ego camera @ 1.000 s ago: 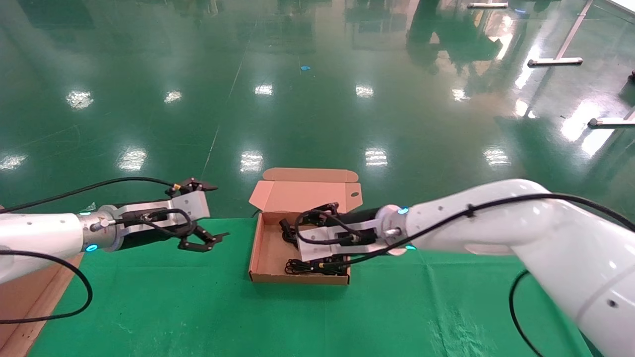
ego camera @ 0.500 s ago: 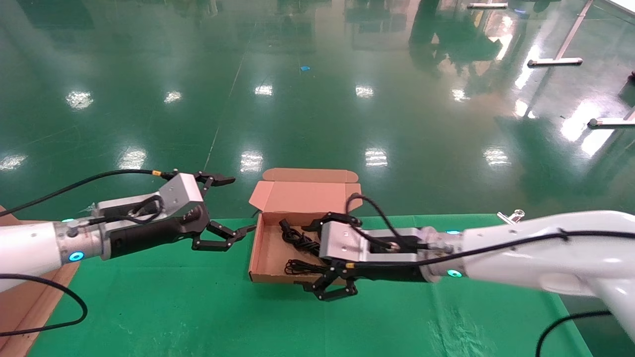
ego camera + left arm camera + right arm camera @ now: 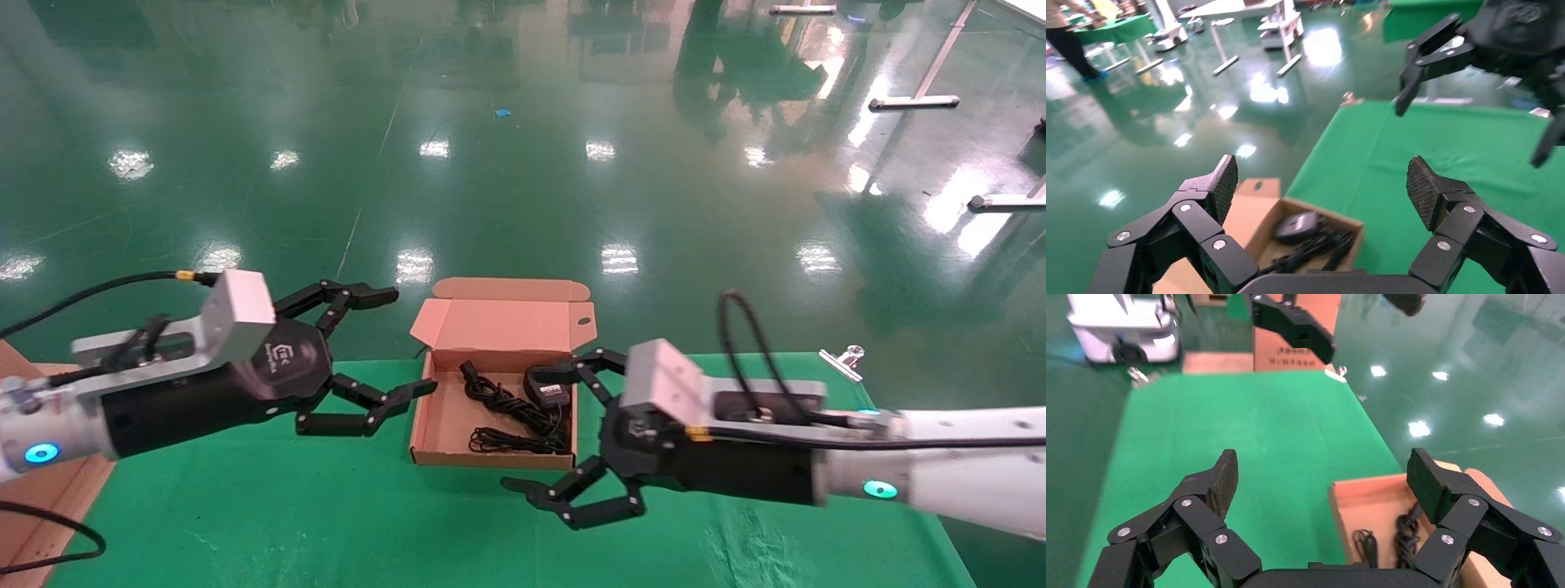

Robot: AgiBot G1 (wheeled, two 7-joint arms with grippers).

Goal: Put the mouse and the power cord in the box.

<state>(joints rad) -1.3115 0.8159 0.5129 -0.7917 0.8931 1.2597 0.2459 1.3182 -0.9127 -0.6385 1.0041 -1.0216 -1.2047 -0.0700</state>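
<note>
Brown box (image 3: pixel 441 425) (plain), black mouse (image 3: pixel 546 386), green cloth (image 3: pixel 327 514).

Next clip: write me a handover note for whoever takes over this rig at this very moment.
Left gripper: open, empty, beside the box's left wall.
Right gripper: open, empty, at the box's near right corner.
Box: on the green cloth, lid standing open at the back.
Mouse: in the box, far right corner.
Power cord: in the box, loosely bundled across its floor.
Done: both items are inside.
Left: nothing to load; the lid is not closed, if that is wanted.
</note>
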